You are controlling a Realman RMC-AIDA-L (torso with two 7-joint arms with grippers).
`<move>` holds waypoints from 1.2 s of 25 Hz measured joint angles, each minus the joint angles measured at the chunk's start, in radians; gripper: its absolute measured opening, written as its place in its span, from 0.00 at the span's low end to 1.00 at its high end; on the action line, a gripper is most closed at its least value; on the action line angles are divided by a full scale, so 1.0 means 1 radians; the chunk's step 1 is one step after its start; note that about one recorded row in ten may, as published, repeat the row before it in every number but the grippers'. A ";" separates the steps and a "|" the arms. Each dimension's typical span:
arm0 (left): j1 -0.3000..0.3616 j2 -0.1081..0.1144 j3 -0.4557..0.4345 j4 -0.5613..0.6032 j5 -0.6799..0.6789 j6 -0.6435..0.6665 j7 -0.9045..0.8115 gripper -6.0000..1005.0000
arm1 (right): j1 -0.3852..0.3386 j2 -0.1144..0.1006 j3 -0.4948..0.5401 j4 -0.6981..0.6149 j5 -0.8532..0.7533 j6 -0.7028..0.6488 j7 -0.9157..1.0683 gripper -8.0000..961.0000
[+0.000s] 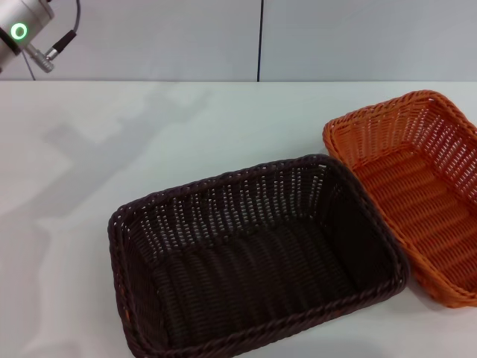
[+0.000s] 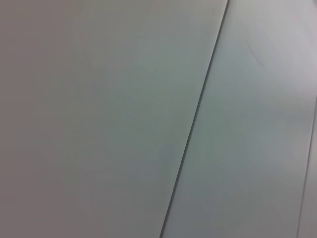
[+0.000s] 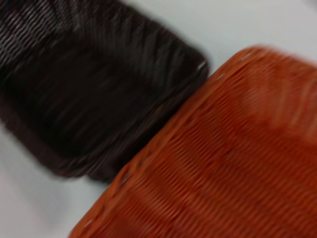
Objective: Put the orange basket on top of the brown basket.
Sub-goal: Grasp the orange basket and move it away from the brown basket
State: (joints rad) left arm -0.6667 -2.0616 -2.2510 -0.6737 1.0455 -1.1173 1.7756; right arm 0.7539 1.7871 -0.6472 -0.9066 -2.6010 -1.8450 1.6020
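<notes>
The brown basket [image 1: 253, 253] sits on the white table at front centre, open side up and empty. The orange basket [image 1: 417, 186] stands at its right, its long rim touching the brown basket's right side, running off the head view's right edge. Both baskets also show from above in the right wrist view, the brown basket [image 3: 89, 79] beside the orange basket [image 3: 228, 158]. Only part of my left arm [image 1: 26, 33] shows, raised at the far left. Neither gripper's fingers show in any view.
The white table [image 1: 112, 149] stretches to the left and behind the baskets. A grey wall with a dark vertical seam [image 1: 260, 37] stands behind it. The left wrist view shows only a plain wall with a seam [image 2: 198, 114].
</notes>
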 joint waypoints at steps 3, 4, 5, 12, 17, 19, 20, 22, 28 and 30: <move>-0.011 0.000 -0.003 0.013 -0.001 0.006 0.001 0.86 | -0.002 0.009 -0.078 0.009 -0.014 -0.012 -0.003 0.74; -0.012 0.000 -0.003 0.014 -0.002 0.008 0.001 0.86 | -0.004 0.013 -0.121 0.023 -0.018 -0.014 -0.004 0.74; -0.012 0.000 -0.003 0.014 -0.002 0.008 0.001 0.86 | -0.004 0.013 -0.121 0.023 -0.018 -0.014 -0.004 0.74; -0.013 0.000 -0.012 0.014 -0.008 0.011 0.001 0.86 | 0.003 0.041 -0.216 0.073 -0.023 -0.005 -0.022 0.74; -0.013 -0.002 -0.012 0.014 -0.009 0.017 0.001 0.86 | 0.011 0.076 -0.238 0.077 -0.024 -0.024 -0.041 0.74; -0.013 -0.002 -0.012 0.014 -0.009 0.018 0.001 0.86 | 0.015 0.092 -0.260 0.077 -0.022 -0.042 -0.042 0.74; -0.013 -0.002 -0.012 0.014 -0.009 0.018 0.001 0.86 | 0.015 0.092 -0.260 0.077 -0.022 -0.042 -0.042 0.74; -0.013 -0.002 -0.012 0.015 -0.011 0.022 0.001 0.86 | 0.022 0.110 -0.280 0.079 -0.021 -0.067 -0.043 0.74; -0.023 0.002 -0.012 0.016 -0.015 0.045 0.001 0.86 | 0.043 0.148 -0.310 0.080 -0.019 -0.142 -0.044 0.74; -0.025 0.003 -0.012 0.013 -0.013 0.053 0.001 0.86 | 0.047 0.161 -0.324 0.080 -0.018 -0.160 -0.045 0.74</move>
State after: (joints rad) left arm -0.6917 -2.0586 -2.2625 -0.6604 1.0324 -1.0645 1.7763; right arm 0.8013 1.9476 -0.9709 -0.8265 -2.6193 -2.0048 1.5571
